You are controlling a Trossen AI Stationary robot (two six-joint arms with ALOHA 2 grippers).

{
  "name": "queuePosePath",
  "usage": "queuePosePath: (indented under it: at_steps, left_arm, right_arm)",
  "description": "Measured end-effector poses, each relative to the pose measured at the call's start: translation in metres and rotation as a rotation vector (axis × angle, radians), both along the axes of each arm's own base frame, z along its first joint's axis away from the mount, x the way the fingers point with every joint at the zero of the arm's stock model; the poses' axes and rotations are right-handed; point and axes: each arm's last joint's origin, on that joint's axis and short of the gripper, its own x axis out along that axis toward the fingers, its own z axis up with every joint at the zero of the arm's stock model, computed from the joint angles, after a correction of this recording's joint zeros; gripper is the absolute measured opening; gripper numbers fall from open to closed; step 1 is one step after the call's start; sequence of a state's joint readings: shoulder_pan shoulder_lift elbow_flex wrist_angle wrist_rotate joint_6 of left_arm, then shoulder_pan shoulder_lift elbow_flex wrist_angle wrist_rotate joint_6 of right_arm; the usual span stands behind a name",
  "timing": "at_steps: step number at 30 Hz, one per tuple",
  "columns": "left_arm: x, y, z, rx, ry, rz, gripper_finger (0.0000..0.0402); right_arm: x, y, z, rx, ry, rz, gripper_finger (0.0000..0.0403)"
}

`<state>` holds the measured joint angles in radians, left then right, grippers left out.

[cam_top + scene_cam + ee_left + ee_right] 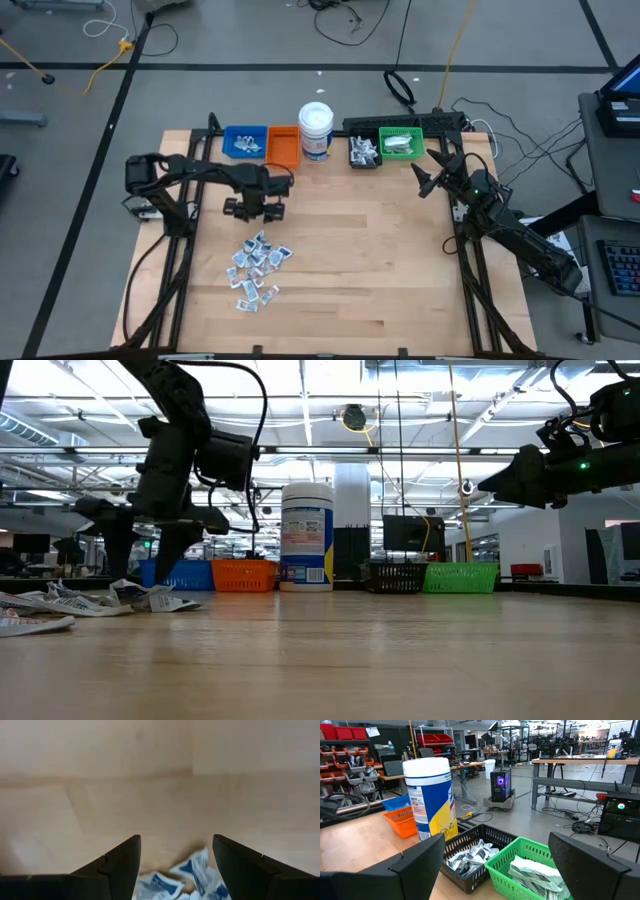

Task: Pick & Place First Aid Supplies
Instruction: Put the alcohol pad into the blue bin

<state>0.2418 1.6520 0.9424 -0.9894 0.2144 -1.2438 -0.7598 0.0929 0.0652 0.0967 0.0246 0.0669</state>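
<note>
A pile of small white, silvery and light-blue packets (255, 268) lies flat on the wooden table, near its left-centre; in the low view the packets (90, 600) show at the left. My left gripper (253, 209) hangs open above the table just beyond the pile's far edge, fingers pointing down; its wrist view shows the nearest packets (187, 875) between the fingertips. My right gripper (428, 172) is open, raised in the air near the green bin (401, 143), holding nothing. More packets lie in the blue bin (244, 141), the black bin (363, 151) and the green bin.
Along the far edge stand the blue bin, an orange bin (283, 148), a white cylindrical jar with a blue label (315, 130), the black bin and the green bin. Bare wood lies between the pile and the table's right edge (470, 270).
</note>
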Motion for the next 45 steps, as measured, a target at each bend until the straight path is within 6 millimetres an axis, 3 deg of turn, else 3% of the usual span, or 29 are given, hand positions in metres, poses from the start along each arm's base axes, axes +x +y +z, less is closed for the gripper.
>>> queuePosePath:
  at_steps: [10, 17, 21, 29, 32, 45]
  left_arm:
    - [0.008, -0.031, -0.007, -0.034, 0.026, -0.039, 0.0249]
    - [0.014, -0.04, -0.015, -0.049, 0.013, -0.076, 0.0235]
    - [0.014, -0.041, -0.015, -0.068, 0.009, -0.089, 0.0186]
    - [0.014, -0.041, -0.015, -0.084, -0.018, -0.174, 0.0022]
    - [0.014, -0.038, -0.014, -0.077, -0.023, -0.175, 0.001]
    - [-0.014, -0.007, 0.04, 0.044, -0.165, -0.093, 0.0003]
  right_arm:
    - [0.0, 0.0, 0.0, 0.0, 0.0, 0.0, 0.0352]
    - [0.0, 0.0, 0.0, 0.0, 0.0, 0.0, 0.0352]
    - [0.0, 0.0, 0.0, 0.0, 0.0, 0.0, 0.0352]
    - [0.0, 0.0, 0.0, 0.0, 0.0, 0.0, 0.0352]
    - [0.0, 0.0, 0.0, 0.0, 0.0, 0.0, 0.0352]
    - [0.0, 0.0, 0.0, 0.0, 0.0, 0.0, 0.0352]
